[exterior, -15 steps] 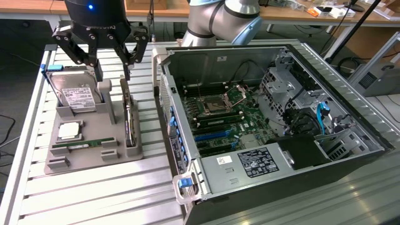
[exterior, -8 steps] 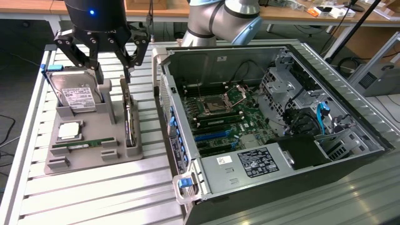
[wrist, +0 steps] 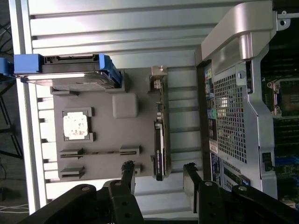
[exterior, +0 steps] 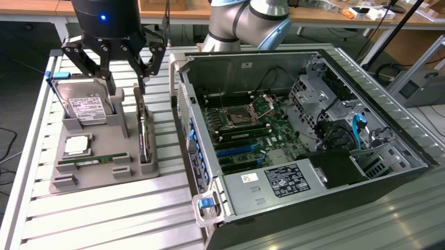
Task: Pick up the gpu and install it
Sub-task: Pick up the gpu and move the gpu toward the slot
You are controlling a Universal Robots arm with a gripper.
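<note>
Black, jointed fingers (wrist: 128,175) of the tool (exterior: 124,80) stand apart, clamped on nothing. In the wrist view they straddle one end of the gpu (wrist: 160,135) with a gap on each side, and I cannot tell whether either finger touches it. In the exterior view the tool hangs over the far end of the card.

The gpu (exterior: 144,133) stands on its long edge in a slot of a grey holder tray (exterior: 90,172), along the tray's side that faces the computer case (exterior: 361,73). Its silvery bracket end points toward the far edge of the bench (exterior: 104,219).

On the same tray (wrist: 105,135), a hard drive (exterior: 83,101) in a blue carrier stands propped at the far end. A square silver processor chip (exterior: 76,146) lies in a recess below it, and a slim green memory stick (exterior: 94,160) sits in a slot nearer the front edge.

The tray rests on the slatted metal bench near its edge at the exterior view's left. The open case sits just beside it toward the exterior view's right, with the motherboard (exterior: 243,125) exposed inside.
</note>
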